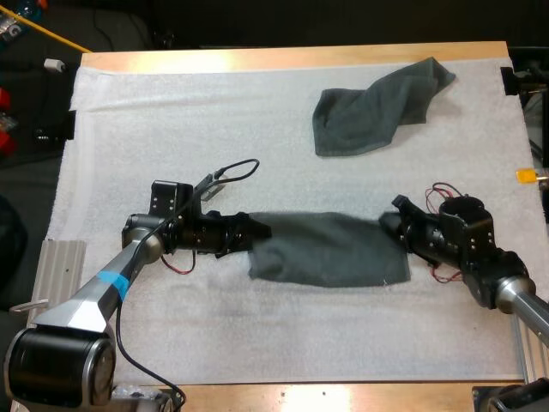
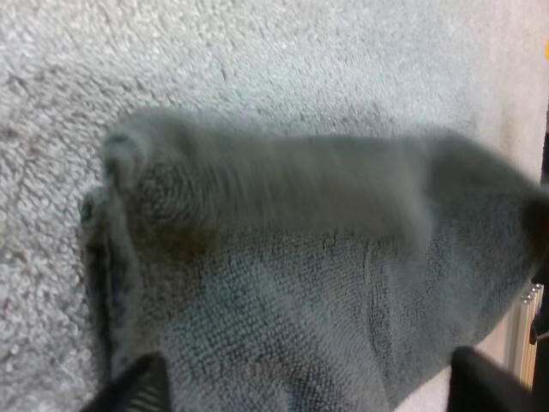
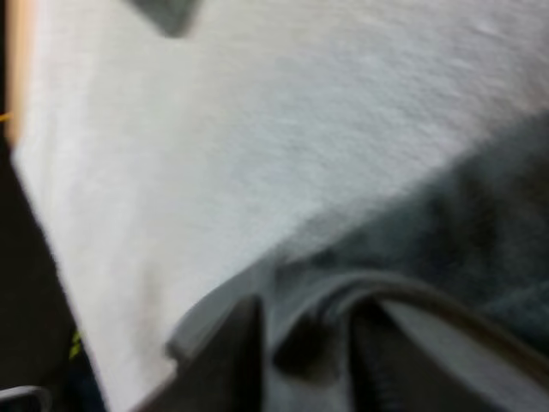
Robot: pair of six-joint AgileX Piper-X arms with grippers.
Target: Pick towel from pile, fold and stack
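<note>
A wooden table (image 1: 292,58) carries a white fleecy mat (image 1: 171,129) that covers nearly all of its top. In the high view a flat dark grey-green terry towel (image 1: 330,251) lies just off the mat's middle toward 5 o'clock. It forms a rough rectangle with its long side running from 9 to 3 o'clock. A crumpled dark grey-green towel (image 1: 377,107) sits well apart from it at 1 o'clock, near the mat's far edge, with neither arm on it.

The left gripper (image 1: 260,232) lies low at the flat towel's 9 o'clock end and the right gripper (image 1: 390,226) at its 3 o'clock end, so the two face each other along the cloth. From above, neither pincer's opening can be read, but the wrist views show it.

In the left wrist view the left gripper's fingers (image 2: 137,390) stand wide apart. The cloth spreads between and beyond them, and neither finger presses on it. One side edge shows a doubled layer that the high view does not reveal.

In the right wrist view the right gripper's fingers (image 3: 232,343) stand narrow, with the towel's rolled hem (image 3: 343,292) pinched between them and bare mat beyond.
</note>
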